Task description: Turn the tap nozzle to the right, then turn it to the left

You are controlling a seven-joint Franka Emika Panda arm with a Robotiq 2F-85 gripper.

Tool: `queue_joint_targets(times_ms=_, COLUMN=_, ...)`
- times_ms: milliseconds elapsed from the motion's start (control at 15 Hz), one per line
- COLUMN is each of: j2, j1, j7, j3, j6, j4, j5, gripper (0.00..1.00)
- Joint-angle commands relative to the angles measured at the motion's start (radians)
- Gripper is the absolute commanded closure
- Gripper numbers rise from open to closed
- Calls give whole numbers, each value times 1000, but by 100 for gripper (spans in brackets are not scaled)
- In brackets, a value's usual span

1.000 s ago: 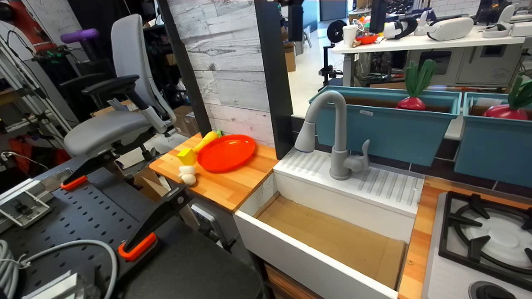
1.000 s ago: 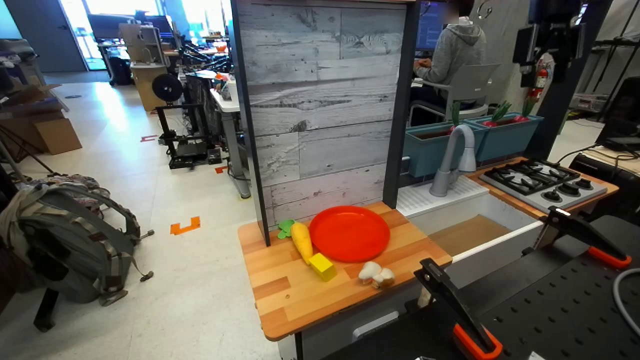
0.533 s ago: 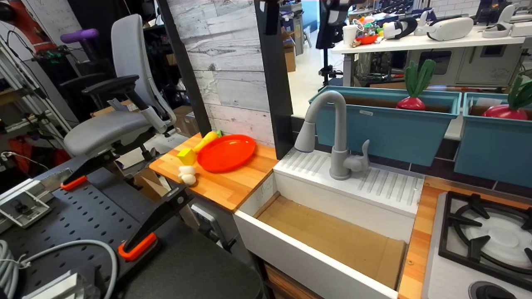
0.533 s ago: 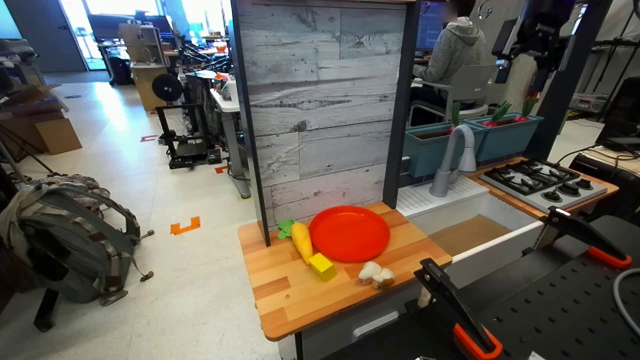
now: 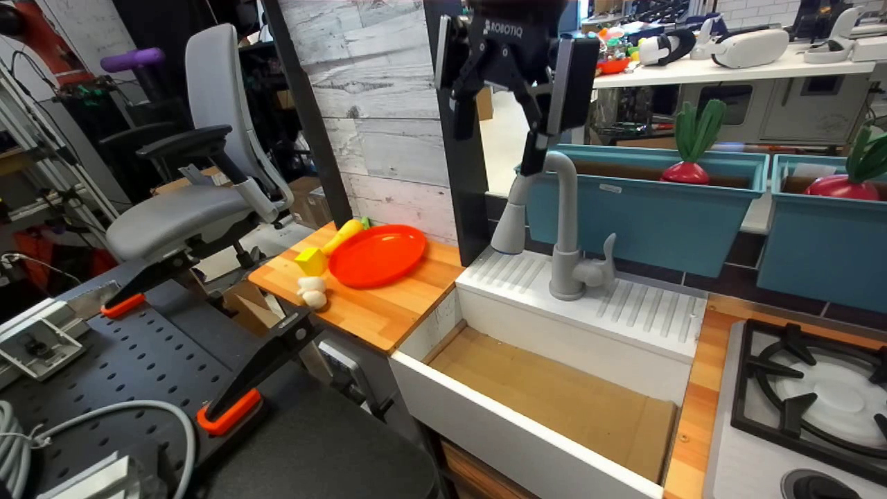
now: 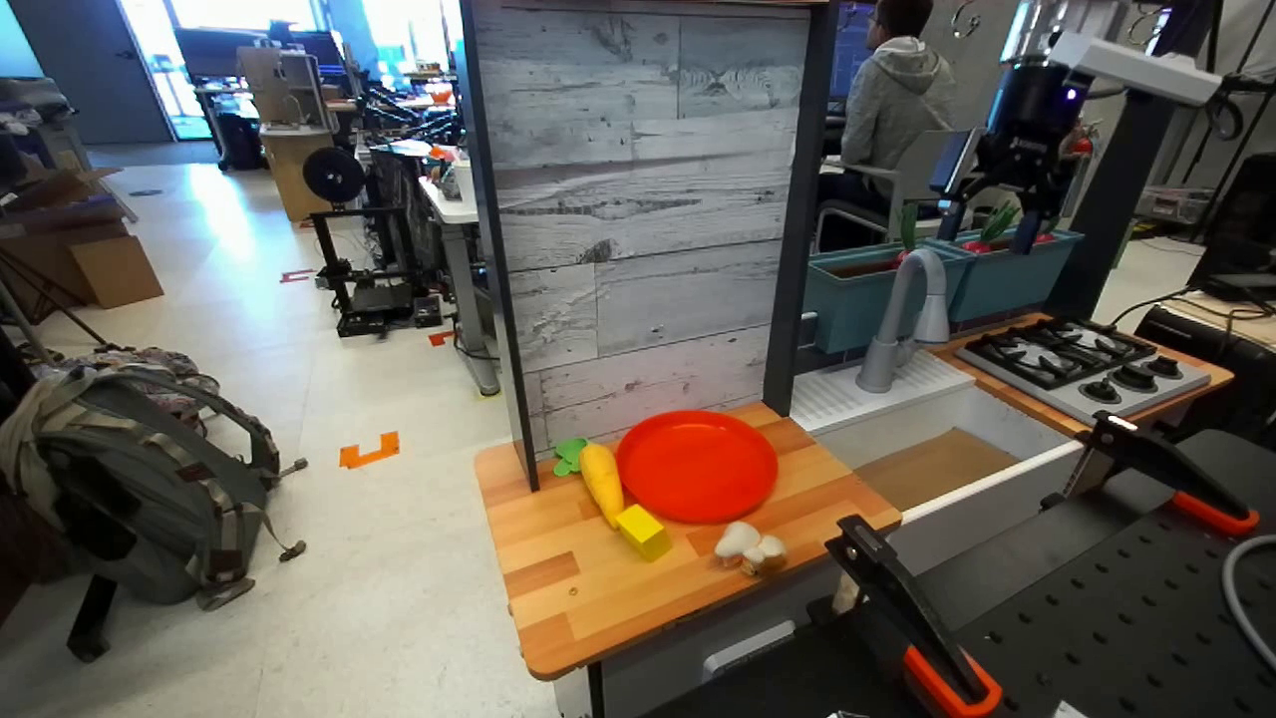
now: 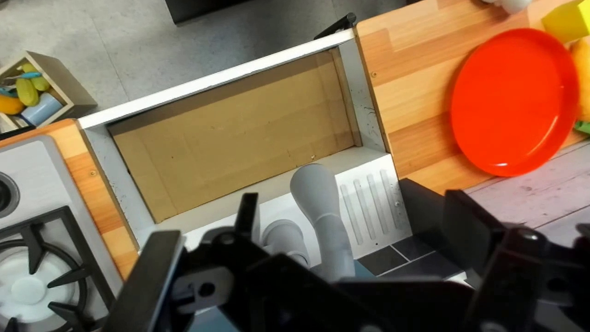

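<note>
The tap nozzle, a grey arched spout, stands at the back of the sink in both exterior views [image 5: 569, 201] [image 6: 932, 317], its flared tip pointing down over the sink side. My gripper [image 5: 499, 142] is open and empty, pointing down at the height of the arch. One finger overlaps the top of the arch in that view; whether it touches I cannot tell. In the other exterior view, the gripper [image 6: 989, 227] appears apart from the spout. In the wrist view, the nozzle [image 7: 315, 189] lies between the open fingers of the gripper [image 7: 352, 210], nearer the left finger. The lever handle [image 5: 609, 256] sits beside the base.
A wood-patterned panel [image 5: 395, 138] with a dark post [image 5: 461, 138] stands beside the tap. Teal planters [image 5: 644, 222] stand behind it. The sink [image 5: 527, 443] lies in front. A red plate [image 5: 378, 256] and toy food are on one side, a stove [image 5: 831, 388] on the other.
My gripper has come down from the top edge of both exterior views to just above the tap, turning and tilting on the way. It stays open. The tap nozzle has not moved.
</note>
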Motion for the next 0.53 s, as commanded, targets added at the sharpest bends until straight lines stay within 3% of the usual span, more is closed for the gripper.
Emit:
queue_joint_targets(times_ms=0, j2=57, j1=-3, j7=46, j3=18, j6=62, j4=21, j5=12, gripper=0)
queue_joint_targets(times_ms=267, j2=98, j1=-5, j7=82, j3=27, j6=91, j4=44, j5=12, gripper=0)
queue_joint_targets(times_ms=333, j2=103, j1=-7, j7=87, j3=30, j6=96, j4=49, j5=13, gripper=25)
queue_joint_targets(times_ms=467, j2=111, j1=-6, j7=96, j3=31, j6=121, j4=56, j5=11, gripper=32)
